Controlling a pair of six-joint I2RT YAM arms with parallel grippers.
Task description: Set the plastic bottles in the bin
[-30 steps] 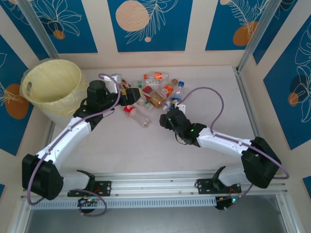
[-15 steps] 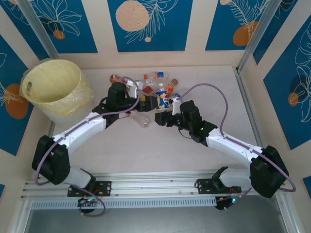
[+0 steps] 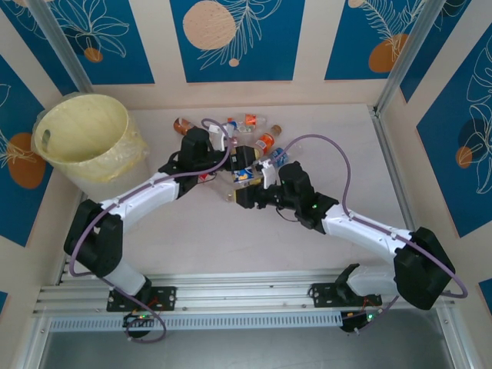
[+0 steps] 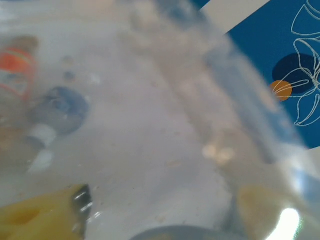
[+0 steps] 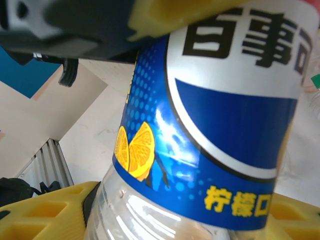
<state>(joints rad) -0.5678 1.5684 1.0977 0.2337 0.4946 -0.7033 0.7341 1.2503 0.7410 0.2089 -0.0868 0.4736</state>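
Note:
A clear plastic bottle (image 3: 244,171) with a blue label (image 5: 220,125) hangs above the table between both arms. My right gripper (image 3: 247,188) is shut on its clear lower part, with yellow fingers (image 5: 45,210) on either side. My left gripper (image 3: 234,154) has come onto the same bottle from the far side. One of its yellow fingers (image 5: 180,12) presses on the top of the label. In the left wrist view the clear bottle wall (image 4: 165,140) sits blurred between the jaws. Several more bottles (image 3: 257,131) lie behind. The pale-yellow bin (image 3: 127,123) stands at the far left.
An orange-capped bottle (image 3: 182,123) lies apart from the pile, towards the bin. Seen through the held bottle are an orange-labelled bottle (image 4: 17,67) and a blue cap (image 4: 60,110). A metal rail (image 3: 388,161) edges the table on the right, and blue patterned walls close in the back.
The left arm swung away from the bin to the bottle pile. The right gripper lifted the blue-label bottle and carried it left. The left jaws then narrowed around that bottle.

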